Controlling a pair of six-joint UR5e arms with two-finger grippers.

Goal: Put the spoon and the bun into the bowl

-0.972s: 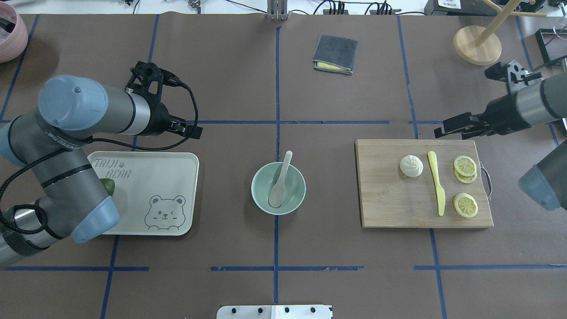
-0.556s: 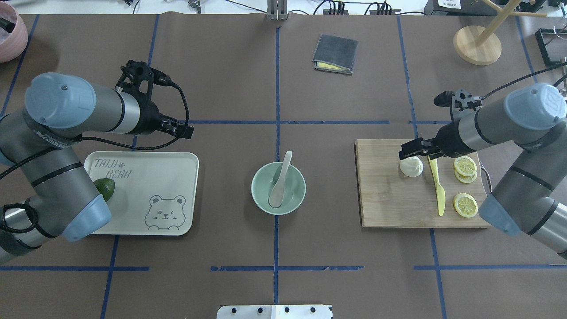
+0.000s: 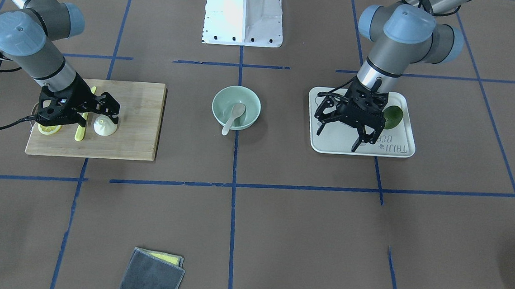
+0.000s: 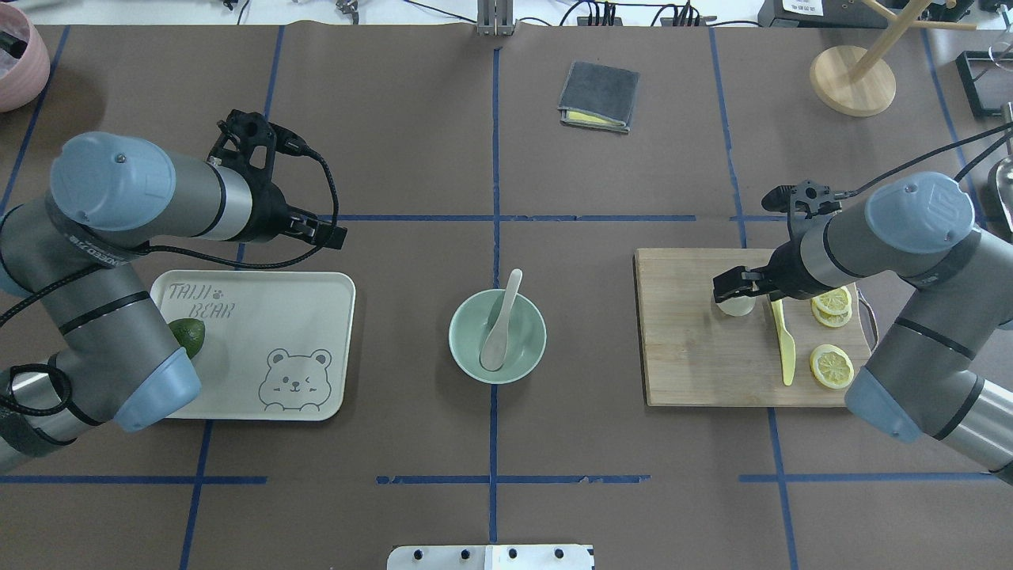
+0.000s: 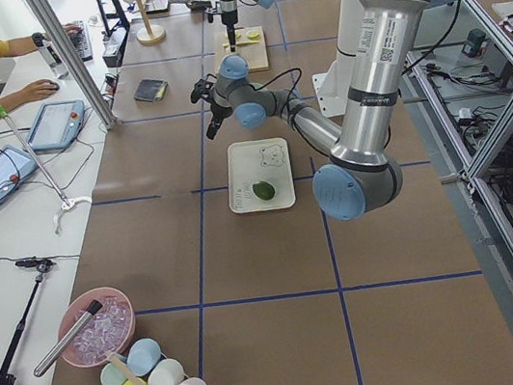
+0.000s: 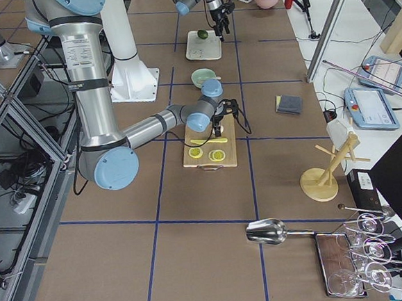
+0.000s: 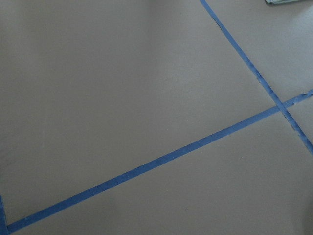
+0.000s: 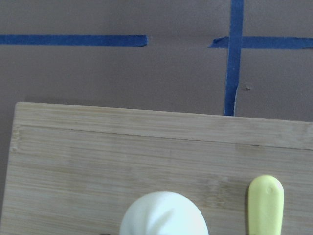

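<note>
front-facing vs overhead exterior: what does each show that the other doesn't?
Front-facing only: left gripper spread open above the tray; bun nearly whole below the open right gripper. Overhead only: pink container, the tray's bear drawing, three lemon slices. Both: spoon in bowl, cutting board, yellow knife, grey cloth.

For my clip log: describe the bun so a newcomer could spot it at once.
Find the wooden cutting board on the robot's right. The bun sits on it beside the yellow knife. Unlike that and the lemon slices, it is a white, pinched-top dome.
</note>
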